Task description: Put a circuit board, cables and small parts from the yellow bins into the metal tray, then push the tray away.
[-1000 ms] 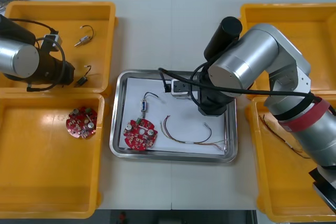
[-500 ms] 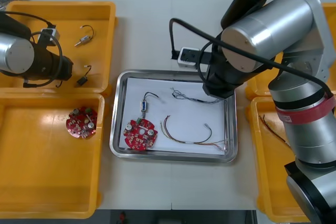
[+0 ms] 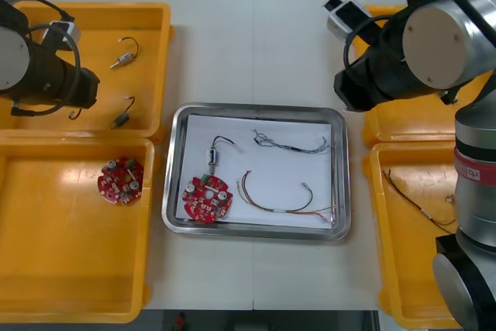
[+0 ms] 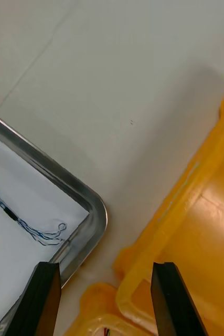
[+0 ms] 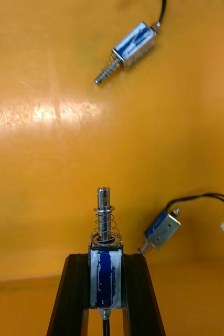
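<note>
At worktop (image 3: 256,44) centre: metal tray (image 3: 174,184), already holding a circuit board (image 3: 207,198) & cables (image 3: 291,146). Farther back, over the far-left yellow bin (image 3: 101,10), left end effector (image 5: 105,258) is clamped on a small metal part (image 5: 105,278), long axis in line w/ the fingers (image 5: 75,294). Tray lies to its right & nearer, so the left arm likely makes the carry. Right end effector (image 4: 105,268), fingers apart, empty, hangs by the tray's far right corner.

Scanning for print, and nothing legible anywhere. No lettering, number or brand to read on the yellow bins (image 3: 93,10), on the metal tray (image 3: 256,108), on the circuit board (image 3: 206,198), nor on the blue-wrapped small metal part (image 5: 105,275).
</note>
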Tool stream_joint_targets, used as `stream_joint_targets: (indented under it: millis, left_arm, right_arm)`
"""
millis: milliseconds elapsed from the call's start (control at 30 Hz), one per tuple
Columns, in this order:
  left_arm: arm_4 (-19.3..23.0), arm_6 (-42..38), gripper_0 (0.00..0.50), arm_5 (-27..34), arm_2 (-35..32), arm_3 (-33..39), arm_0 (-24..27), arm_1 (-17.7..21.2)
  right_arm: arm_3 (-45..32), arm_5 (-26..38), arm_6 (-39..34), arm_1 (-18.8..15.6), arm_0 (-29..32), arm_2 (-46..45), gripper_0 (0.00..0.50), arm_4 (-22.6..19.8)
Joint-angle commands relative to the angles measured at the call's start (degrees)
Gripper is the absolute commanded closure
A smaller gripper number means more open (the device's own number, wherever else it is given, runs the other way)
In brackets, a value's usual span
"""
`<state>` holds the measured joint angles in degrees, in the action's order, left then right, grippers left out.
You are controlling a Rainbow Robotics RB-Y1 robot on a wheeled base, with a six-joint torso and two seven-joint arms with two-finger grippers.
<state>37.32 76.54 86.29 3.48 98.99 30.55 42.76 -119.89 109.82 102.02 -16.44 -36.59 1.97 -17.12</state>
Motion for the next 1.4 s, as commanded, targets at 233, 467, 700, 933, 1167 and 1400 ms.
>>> stream_joint_targets:
  millis: [233, 467, 700, 933, 1167, 1400]
  left_arm:
    - [0.74, -0.61, 0.500, 10.74, -1.46, 7.45, 5.40, 1.01]
    - [0.82, -2.28, 0.500, 17.07, -1.02, 11.67, 8.04, -1.18]
    - [0.39, -9.04, 0.500, 19.17, 3.55, 16.41, 9.44, -4.70]
    - [0.39, -16.87, 0.499, 19.17, 9.26, 21.33, 9.71, -7.60]
    - [0.21, -22.23, 0.500, 19.17, 14.36, 22.65, 11.11, -11.73]
    - [-1.37, -24.16, 0.500, 17.94, 20.33, 22.57, 11.46, -14.90]
  right_arm:
    - [-4.66, 0.18, -10.97, -5.44, 6.89, -9.79, 0.000, -0.90]
    - [-7.38, 0.18, -13.16, -6.58, 12.25, -16.30, 0.000, -2.21]
    - [-7.56, 0.18, -13.87, -8.43, 17.43, -23.15, 0.000, -7.84]
    - [-8.35, 0.18, -15.27, -10.10, 21.48, -25.53, 0.000, -10.30]
    - [-9.84, 0.18, -18.79, -10.80, 25.26, -25.88, 0.000, -11.62]
    - [-9.84, 0.18, -21.69, -11.86, 28.33, -26.05, 0.000, -13.90]
